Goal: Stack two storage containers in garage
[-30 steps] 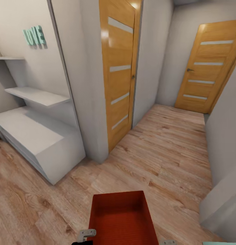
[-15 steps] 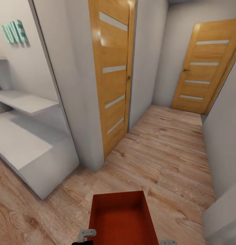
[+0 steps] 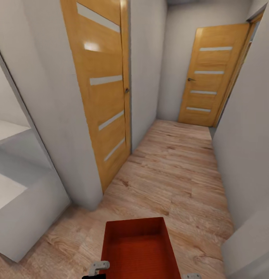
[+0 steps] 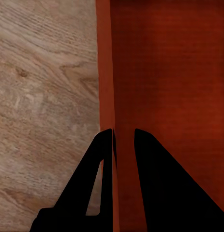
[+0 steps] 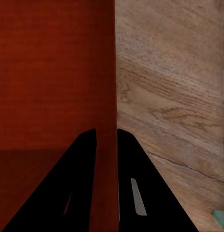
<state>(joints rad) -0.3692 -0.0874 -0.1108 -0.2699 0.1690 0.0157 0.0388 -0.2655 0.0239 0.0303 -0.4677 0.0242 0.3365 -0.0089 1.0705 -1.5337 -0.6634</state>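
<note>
One orange-red storage container (image 3: 138,248) hangs open side up in front of me, low in the head view, above a light wood plank floor (image 3: 169,174). My left gripper (image 3: 96,267) is shut on its left wall, and the left wrist view has the fingers (image 4: 104,145) pinching that thin wall (image 4: 106,72). My right gripper (image 3: 192,276) grips the opposite wall; in the right wrist view its fingers (image 5: 87,145) clamp the wall (image 5: 108,72) with the ribbed inside (image 5: 53,72) beside them. The garage and its dark grey floor are out of view.
A narrow hallway runs ahead. A wooden door (image 3: 103,89) stands on the left and a second one (image 3: 206,77) stands open at the far end. A white shelf unit (image 3: 18,201) is near left, and a pale wall (image 3: 247,135) lines the right.
The whole view has shifted: shelves and the left door slid leftward and nearer, and the wall lettering left the picture. The container and both grippers keep their place in the view.
</note>
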